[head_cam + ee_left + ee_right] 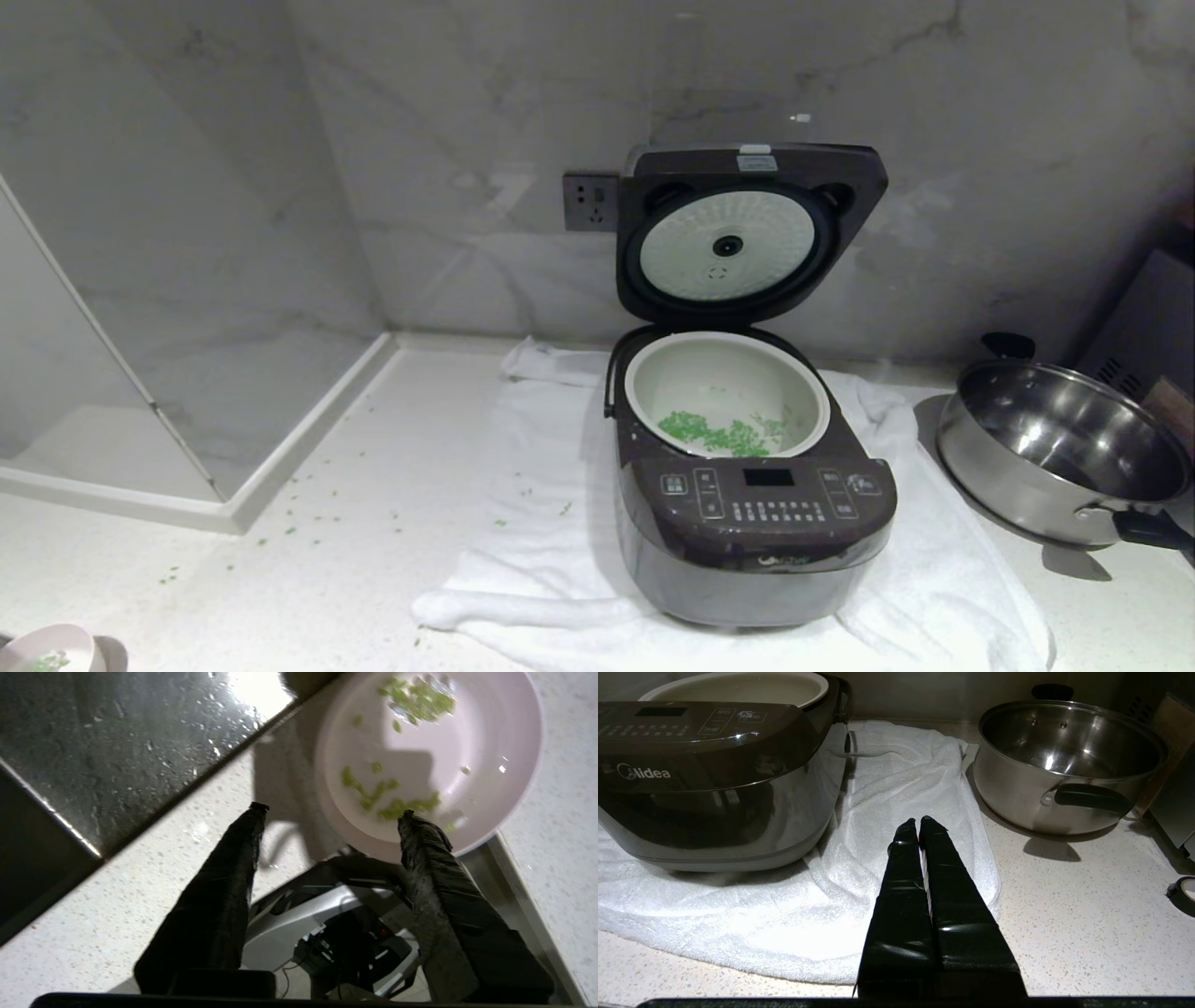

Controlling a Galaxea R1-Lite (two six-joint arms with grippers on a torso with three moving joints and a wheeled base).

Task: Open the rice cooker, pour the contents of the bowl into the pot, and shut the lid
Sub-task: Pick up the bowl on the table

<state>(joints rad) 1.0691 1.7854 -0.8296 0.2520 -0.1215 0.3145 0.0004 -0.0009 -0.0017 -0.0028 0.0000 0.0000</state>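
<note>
Two risks we see: the pink bowl [427,760], apparently overhanging the counter edge, could tip off; our left gripper [329,812], spread wide and empty, might nudge it. Right gripper [920,823] is pressed together.

We face a grey-veined marble wall [448,112] with a dark socket plate [590,202] set into it. Below runs a pale speckled countertop [355,560], a rumpled white towel [541,485] spread across its middle. A glass panel [112,308] closes the left rear corner. Toward the right edge we see a steel pan [1055,457] and a grey metal box [1153,327].
</note>
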